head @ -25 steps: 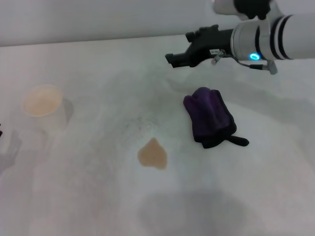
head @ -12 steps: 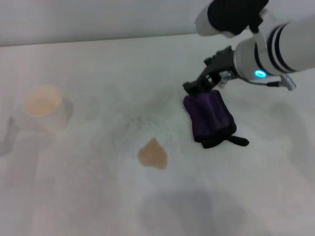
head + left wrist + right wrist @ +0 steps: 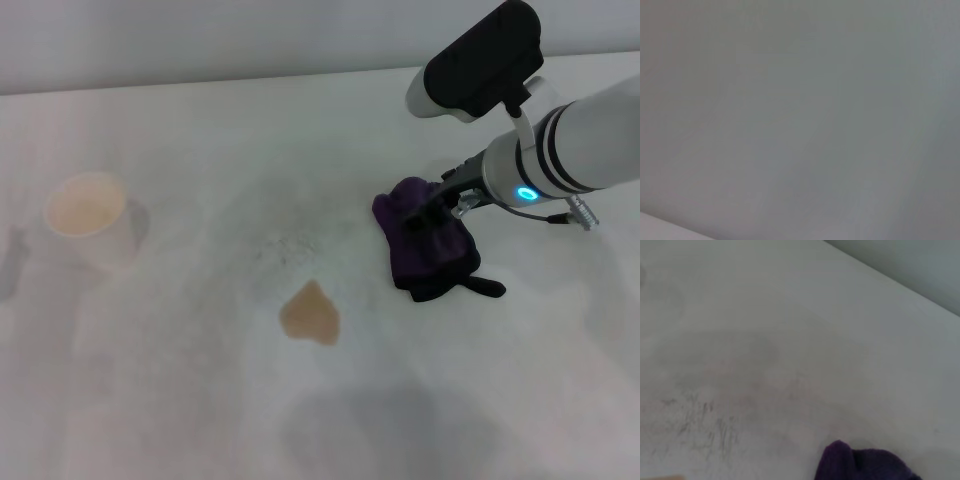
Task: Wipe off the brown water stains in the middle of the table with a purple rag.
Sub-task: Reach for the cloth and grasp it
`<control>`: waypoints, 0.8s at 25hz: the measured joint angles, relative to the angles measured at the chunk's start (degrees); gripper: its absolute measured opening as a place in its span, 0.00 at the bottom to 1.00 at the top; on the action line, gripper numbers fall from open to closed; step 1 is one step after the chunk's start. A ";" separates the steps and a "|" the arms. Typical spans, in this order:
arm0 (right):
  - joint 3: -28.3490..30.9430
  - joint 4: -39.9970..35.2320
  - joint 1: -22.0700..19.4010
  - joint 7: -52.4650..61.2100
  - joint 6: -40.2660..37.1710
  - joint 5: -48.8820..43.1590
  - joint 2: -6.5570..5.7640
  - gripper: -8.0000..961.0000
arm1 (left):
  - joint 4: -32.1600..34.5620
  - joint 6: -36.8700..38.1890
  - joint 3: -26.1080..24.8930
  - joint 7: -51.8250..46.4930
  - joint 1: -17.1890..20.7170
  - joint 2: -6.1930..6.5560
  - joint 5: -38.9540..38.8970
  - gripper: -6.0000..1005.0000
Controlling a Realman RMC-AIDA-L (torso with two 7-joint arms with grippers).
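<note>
Rag point(image 3: 425, 242): dark purple cloth, bunched, with a black edge and a short black tail at its lower right. It lies right of centre in the head view, on the tabletop point(image 3: 180, 400); one purple corner shows at the lower edge of the right wrist view point(image 3: 860, 464). Judged soft, light and limp: it should crush easily under a grip and drag flat when pushed. The raised upper fold looks the best place to take hold; the thin tail would likely let the bundle dangle.

Stain point(image 3: 309, 313): one flat tan-brown blotch, roughly heart-shaped, lower centre of the head view, to the lower left of the rag and apart from it. Not yet wiped.

Right gripper point(image 3: 432, 212): at the upper right part of the rag, its arm entering from the upper right of the frame. The jaws are spread; whether they are touching cloth cannot be told.

Left gripper: not visible in any view; its wrist camera shows only a blank grey field.

Cup point(image 3: 88, 218): pale, with tan contents, at the left of the head view, well apart from rag and stain.

Surface: wide white matte tabletop, faint grey speckles above the stain. Probably low in friction for cloth.

Room: plain grey wall along the top edge.
</note>
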 joint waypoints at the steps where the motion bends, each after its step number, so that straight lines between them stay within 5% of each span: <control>1: 0.00 0.00 0.00 0.00 0.00 0.00 0.00 0.88 | 0.00 0.02 0.00 0.00 -0.02 0.00 -0.01 0.89; 7: -0.02 3.48 0.75 0.65 -2.20 0.23 0.02 0.87 | 0.00 0.11 0.00 -0.02 0.04 -0.08 -0.02 0.89; 20: -0.07 8.98 3.66 0.71 -2.73 1.77 0.09 0.66 | -0.23 2.13 0.00 -0.11 0.72 -0.07 -0.77 0.89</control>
